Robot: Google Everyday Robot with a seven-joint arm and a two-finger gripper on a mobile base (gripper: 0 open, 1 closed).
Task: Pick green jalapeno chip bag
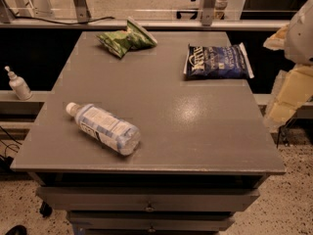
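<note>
At the near edge, 2 drawer fronts [146, 199] sit stacked under the grey table [161, 97], each with a small knob at the middle. Just behind that edge, toward the front left, 1 clear water bottle [103, 129] lies on its side with its white cap pointing to the far left and its pale blue label facing up.

My arm [293, 89] shows at the right edge of the frame as a pale, cream-coloured form. It hangs beyond the table's right side and touches nothing on it. My jaws are out there with it, well apart from every item, and they are wide open.

Farther back on the right, the dark blue chip bag [217, 61] lies flat with its white lettering up, near the table's right edge. The green jalapeno chip bag [126, 40] — smaller, wrinkled, mottled green with pale edges — rests at the far left of the tabletop, close to the back edge. It is well apart from the blue bag and from the bottle, and it lies across the table from my arm.

Off the table to the left, 1 small white pump bottle [18, 84] stands upright on a low ledge. Behind everything, metal frame legs [208, 4] rise from a rail — pale floor shows beyond them.
</note>
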